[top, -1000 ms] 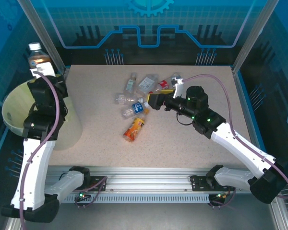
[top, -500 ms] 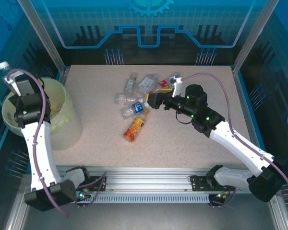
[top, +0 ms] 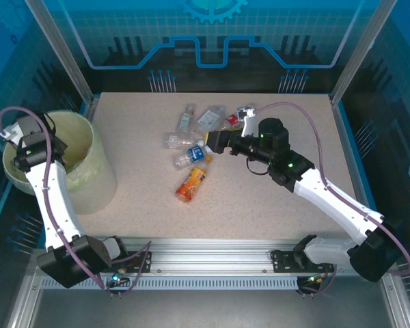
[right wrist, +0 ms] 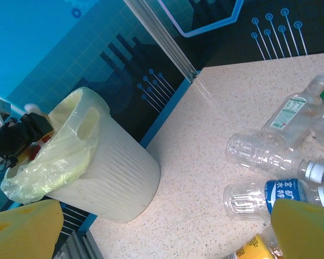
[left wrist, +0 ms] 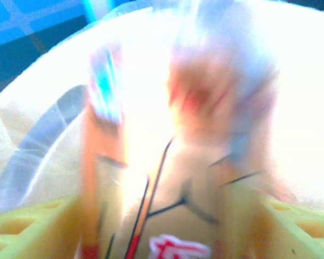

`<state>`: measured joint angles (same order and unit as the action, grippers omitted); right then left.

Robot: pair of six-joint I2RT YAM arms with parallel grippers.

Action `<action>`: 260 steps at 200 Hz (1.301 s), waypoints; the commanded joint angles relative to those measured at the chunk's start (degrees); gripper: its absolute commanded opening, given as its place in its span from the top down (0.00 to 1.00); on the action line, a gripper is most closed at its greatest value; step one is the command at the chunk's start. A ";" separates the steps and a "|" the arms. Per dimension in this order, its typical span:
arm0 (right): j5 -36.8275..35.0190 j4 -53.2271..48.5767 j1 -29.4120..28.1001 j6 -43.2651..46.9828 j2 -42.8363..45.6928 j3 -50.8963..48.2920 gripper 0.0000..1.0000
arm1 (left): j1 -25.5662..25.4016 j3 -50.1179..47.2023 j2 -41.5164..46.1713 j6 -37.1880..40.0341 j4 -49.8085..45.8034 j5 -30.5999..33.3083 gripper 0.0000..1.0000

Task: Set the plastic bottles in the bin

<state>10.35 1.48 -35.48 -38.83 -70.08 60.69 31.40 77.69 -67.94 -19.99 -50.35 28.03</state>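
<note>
Left gripper [top: 17, 133] is up over the bin [top: 89, 181], at the rim's 9 o'clock in the top view. On the left wrist cam a bottle [left wrist: 173, 140] with orange-red markings sits between the yellow fingers [left wrist: 27, 229], with the pale inside of the bin behind it. That frame is badly smeared, so I cannot tell if the jaws are clamping it or not.

Right gripper [top: 214, 141] is high over the table [top: 273, 198] with its jaws wide apart and nothing between them. It sits on the 3 o'clock side of the plastic bottles [top: 171, 140].

The bottles lie loose on their sides around table centre, slightly toward 12 o'clock, well apart from the bin at the table's 9 o'clock edge:
- orange bottle [top: 191, 183] at the group's 6 o'clock
- blue-label bottle [top: 197, 150] just beside the right fingertips, at their 8 o'clock
- green-label bottle [top: 186, 117] at the group's 11 o'clock

On the right wrist cam both yellow fingers frame the bottom corners. The clear bottles are at 3 o'clock. The bin with its translucent liner [right wrist: 38, 172] is at 9 o'clock, with the left gripper hanging above its rim
</note>
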 commanded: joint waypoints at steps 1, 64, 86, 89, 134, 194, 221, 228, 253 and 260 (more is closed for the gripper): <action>0.99 -0.33 0.85 -1.38 -0.15 2.32 0.00 | 0.42 -0.74 1.09 -1.87 -0.59 -0.79 0.17; -3.48 1.85 1.04 -1.63 1.49 -0.63 0.00 | 0.01 2.65 4.78 -0.48 -0.94 -8.36 0.08; -5.48 3.49 1.14 -1.81 2.77 -2.87 0.00 | -2.39 4.79 7.18 0.38 -0.88 -12.06 0.06; -5.65 3.57 1.14 -1.84 2.95 -3.12 0.00 | -3.04 5.09 7.45 0.46 -0.89 -12.14 0.05; -6.73 2.42 1.63 -0.64 4.88 -4.57 0.00 | -13.35 9.15 10.73 1.01 -0.47 -13.16 0.01; -4.24 0.71 3.40 0.51 4.81 -4.13 0.00 | -29.45 6.20 11.50 3.95 6.83 -34.61 0.01; -5.04 -1.74 4.37 0.51 4.44 -3.73 0.00 | -39.22 3.49 8.79 6.42 6.13 -34.28 0.01; -5.44 -2.48 4.59 0.46 4.30 -3.66 0.00 | -41.59 2.74 7.65 7.15 5.67 -33.51 0.01; -5.52 -3.89 5.40 -0.08 4.08 -3.86 0.00 | -48.21 0.60 2.74 8.63 4.56 -28.98 0.01; -5.52 -4.00 5.58 -0.34 4.08 -3.99 0.00 | -49.04 0.16 1.09 8.97 4.56 -28.79 0.01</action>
<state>4.91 -0.49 -30.98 -39.40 -65.98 56.45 -14.13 79.90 -62.81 -14.15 -44.71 -2.61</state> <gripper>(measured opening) 0.998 0.992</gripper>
